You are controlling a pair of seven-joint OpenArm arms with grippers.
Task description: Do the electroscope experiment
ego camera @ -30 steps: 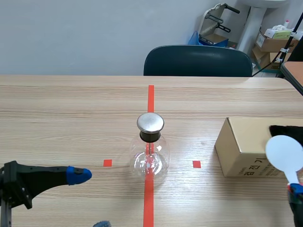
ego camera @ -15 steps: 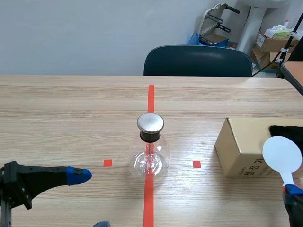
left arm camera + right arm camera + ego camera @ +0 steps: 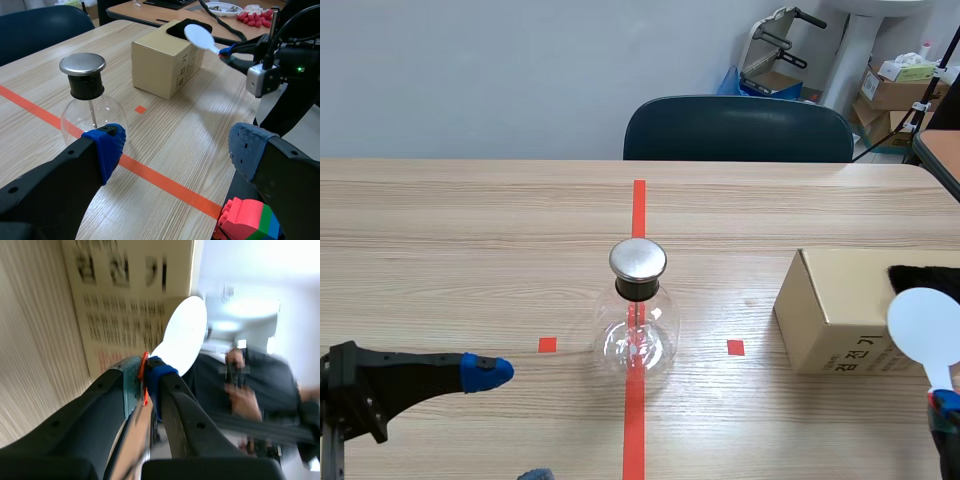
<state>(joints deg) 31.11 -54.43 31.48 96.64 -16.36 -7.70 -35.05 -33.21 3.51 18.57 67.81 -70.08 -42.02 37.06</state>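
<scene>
The electroscope, a clear glass flask (image 3: 637, 335) with a round metal cap (image 3: 638, 259), stands on the red tape line at the table's middle. A white round paddle (image 3: 925, 330) sticks up at the right edge, its stem pinched in my shut right gripper (image 3: 944, 402), in front of the cardboard box (image 3: 835, 310). The right wrist view has the paddle (image 3: 185, 335) rising from the gripper (image 3: 147, 371) against the box (image 3: 130, 300). My left gripper (image 3: 515, 422) is held part open above the table at the left. In its own view, the flask (image 3: 90, 112) sits just ahead of the part-open left gripper (image 3: 175, 150).
A black cloth (image 3: 925, 278) lies on top of the box. A dark chair (image 3: 738, 128) stands behind the far table edge. Coloured toy blocks (image 3: 245, 220) sit under my left gripper. Cartons (image 3: 900, 85) are stacked at the back right.
The paddle in my right gripper drifted slightly left and down, then back to the right. The left arm and the flask have stayed still.
</scene>
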